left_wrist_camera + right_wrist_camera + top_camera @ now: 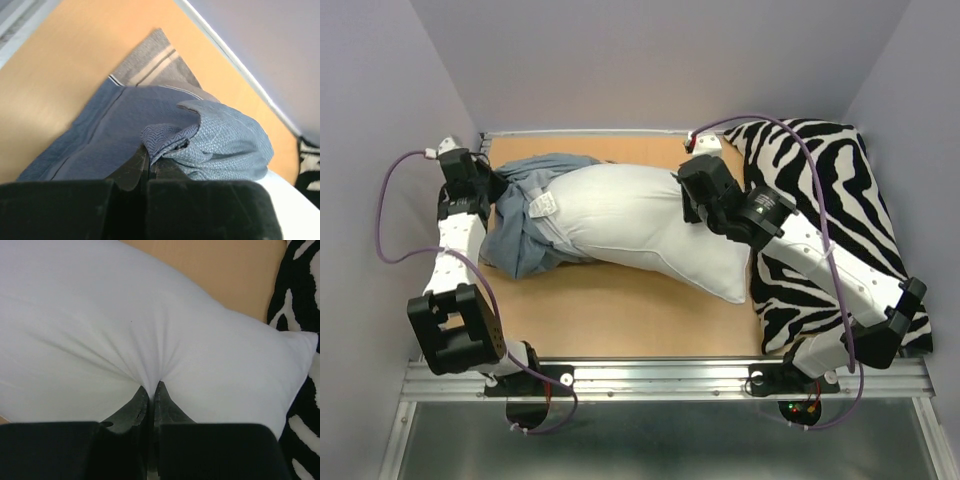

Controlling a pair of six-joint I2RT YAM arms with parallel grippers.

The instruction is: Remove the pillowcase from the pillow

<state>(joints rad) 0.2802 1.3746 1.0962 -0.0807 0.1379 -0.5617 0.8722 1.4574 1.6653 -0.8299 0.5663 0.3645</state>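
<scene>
- I see the pillow (640, 225) held up over the table (620, 320) with most of it bare white. The pillowcase (525, 220) is bunched around the pillow's left end, with that end tucked inside it.
- My left gripper (149, 167) sits at the far-left edge of that bunch, beyond the pillow's left end. Its jaws are pressed together on a fold of the blue fabric.
- My right gripper (151, 390) is on the pillow's upper right part, clamped tight and pinching a pucker of the white cover.
- The pillow's right corner meets the zebra cushion (820, 180), which lies just right of the pillow.
</scene>
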